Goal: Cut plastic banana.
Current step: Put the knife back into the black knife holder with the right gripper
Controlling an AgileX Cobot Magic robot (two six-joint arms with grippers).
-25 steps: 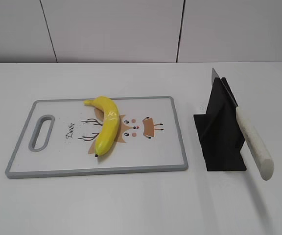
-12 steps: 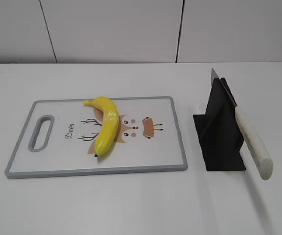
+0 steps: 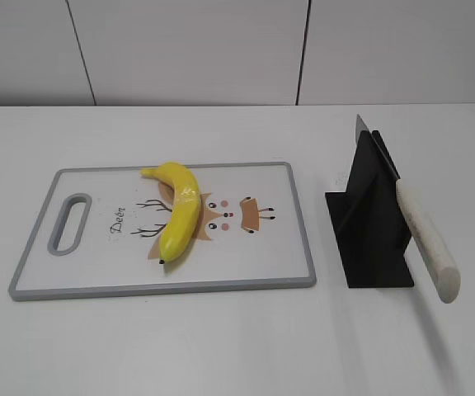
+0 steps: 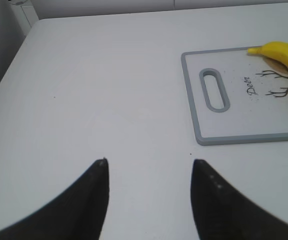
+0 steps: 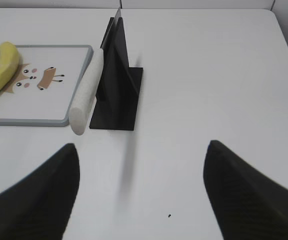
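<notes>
On the cutting board [image 3: 246,276], left of the knife [image 3: 425,239] in its black stand [image 3: 369,223], plastic banana [image 3: 180,214] is lying. Am holding left claw [image 4: 149,165] and right claw [image 5: 141,150] wide, both grasping nothing.

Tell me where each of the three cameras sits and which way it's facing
Exterior: across the table, slanting down at cutting board, plastic banana, knife in black stand; no robot parts.
Left wrist: above bare table left of the board; open fingers below.
Right wrist: faces stand and knife; open fingers below.
All share banana and board.
</notes>
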